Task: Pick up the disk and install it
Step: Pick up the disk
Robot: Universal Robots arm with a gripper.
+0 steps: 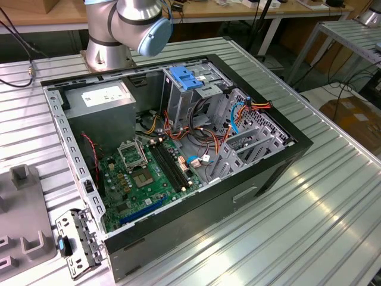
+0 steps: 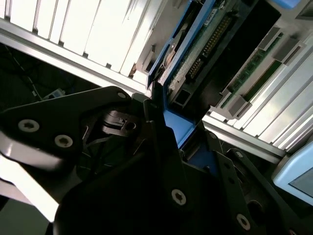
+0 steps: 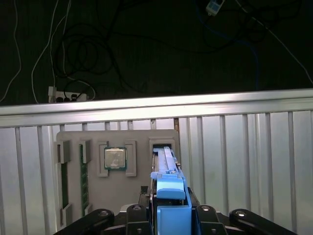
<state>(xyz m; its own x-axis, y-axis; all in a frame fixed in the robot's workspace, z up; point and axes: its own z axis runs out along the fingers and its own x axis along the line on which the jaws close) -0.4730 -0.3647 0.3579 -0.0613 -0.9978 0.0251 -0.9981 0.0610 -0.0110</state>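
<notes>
fingers [image 2: 161, 132] clamped on the disk [image 3: 170, 193], edge-on by its blue rails, at the slot of the grey tray [image 3: 142, 139] on the bench [image 3: 234, 161]. pick step, i reckon; can't tell if it's clear of the slot. next move calls for a straight pull, no twist.

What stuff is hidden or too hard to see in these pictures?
1. The disk: label side unseen; both wrist views catch it edge-on, with the gripper around its near end.
2. The arm: cut off past its blue-capped joint by the exterior view's top edge.
3. The grey tray: its near part sits behind the gripper in the first wrist view.
</notes>
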